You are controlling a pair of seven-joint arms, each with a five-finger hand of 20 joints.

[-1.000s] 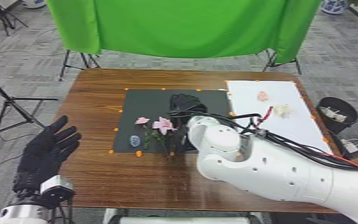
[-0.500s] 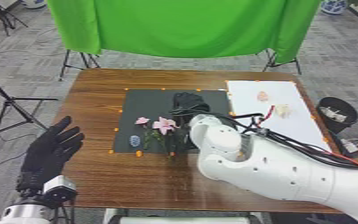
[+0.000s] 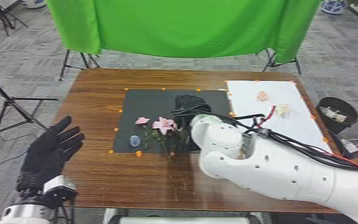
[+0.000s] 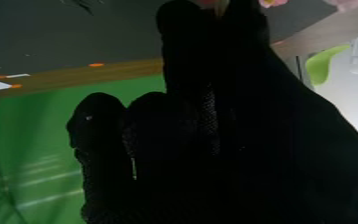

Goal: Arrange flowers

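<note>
The left hand [image 3: 49, 152] is hovering at the table's left side, its fingers extended and relaxed, grasping nothing. The right hand [image 3: 191, 104] is reaching over the dark mat [image 3: 149, 100], its white arm [image 3: 273, 175] crossing the near right part of the table [image 3: 175, 187]. I cannot tell whether the right hand is grasping anything; in the right wrist view, a thin pale thing [image 4: 221, 6] is showing right by it.

2 pink flowers are lying on the mat, to the left of the right hand: the small flower [image 3: 142, 120] is sitting farther left, and the large flower [image 3: 164, 125] is sitting just beside it, nearer the hand. Green stems [image 3: 147, 142] are lying on the near side of the flowers. A bluish oval [image 3: 135, 140] is resting near the mat's near left corner.

A white sheet [image 3: 246, 92] is lying to the right of the mat. On it, a pale pink thing [image 3: 262, 96] is resting farther from the robot, and a cream thing [image 3: 283, 111] is resting nearer. A bin [image 3: 339, 129] is standing just off the table's right side, and a green curtain [image 3: 184, 30] is hanging beyond the far edge.
</note>
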